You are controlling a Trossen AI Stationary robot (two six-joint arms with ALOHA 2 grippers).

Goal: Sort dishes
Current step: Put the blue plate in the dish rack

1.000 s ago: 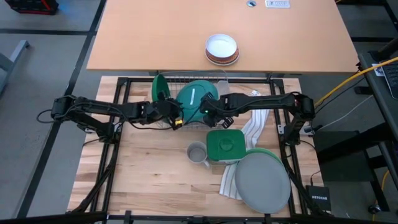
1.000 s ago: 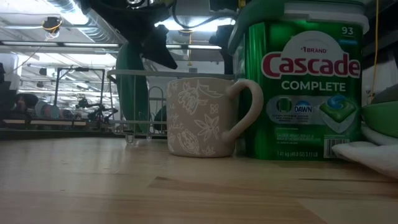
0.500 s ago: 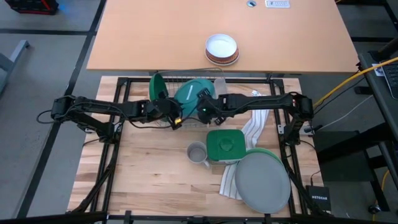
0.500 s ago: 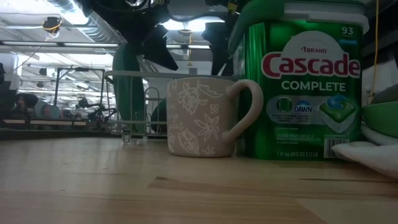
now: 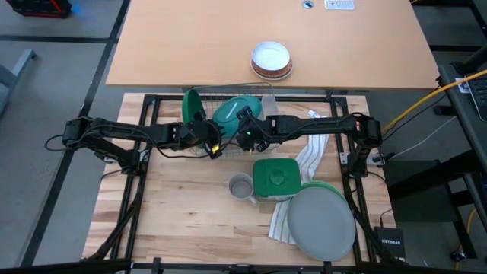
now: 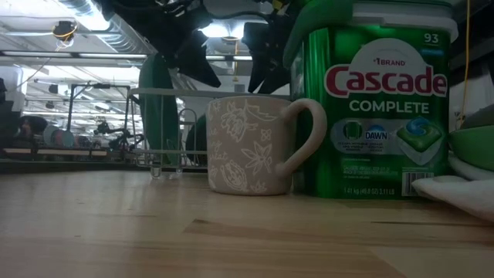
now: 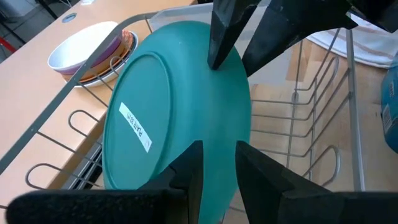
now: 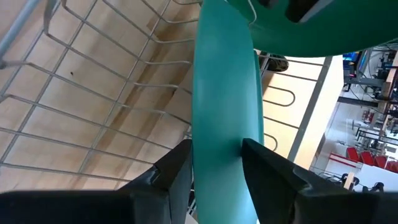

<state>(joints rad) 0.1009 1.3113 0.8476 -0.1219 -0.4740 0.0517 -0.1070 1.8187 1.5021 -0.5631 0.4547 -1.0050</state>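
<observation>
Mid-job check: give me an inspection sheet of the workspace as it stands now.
Surface: wooden table, dish rack at its far edge.
Job's things: teal plate tilted in the rack; dark green plate upright there; grey plate over light green plate, near right.
Clutter: mug, Cascade tub, striped towel, bowl.
Grippers: right gripper straddles the teal plate's rim; left gripper is part open in front of its face.
Cables: yellow cable, right.
Surroundings: workshop.
</observation>
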